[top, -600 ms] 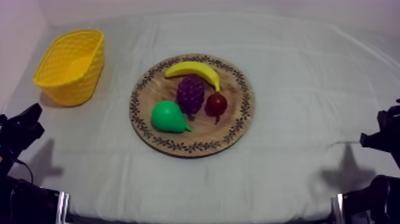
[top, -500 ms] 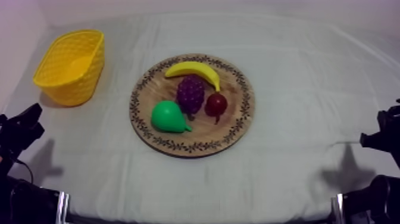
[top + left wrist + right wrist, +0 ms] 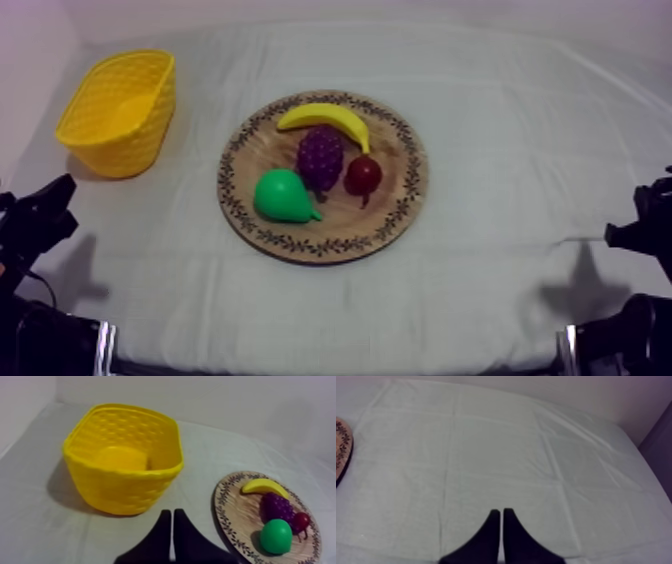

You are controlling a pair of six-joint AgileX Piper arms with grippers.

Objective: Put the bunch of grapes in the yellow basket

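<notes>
The banana is yellow and curved and lies flat at the far side of the fruit group, its arch bowed toward the far edge of the table. The pear is green and lies on its side at the near left of the group, narrow end pointing toward the right and slightly nearward. The small red fruit is dark red and round, placed right of the pear and apart from it, just nearward of the banana's right tip; contact between them cannot be determined. The table carries a grey-white cloth marked by straight fold creases in a grid
</notes>
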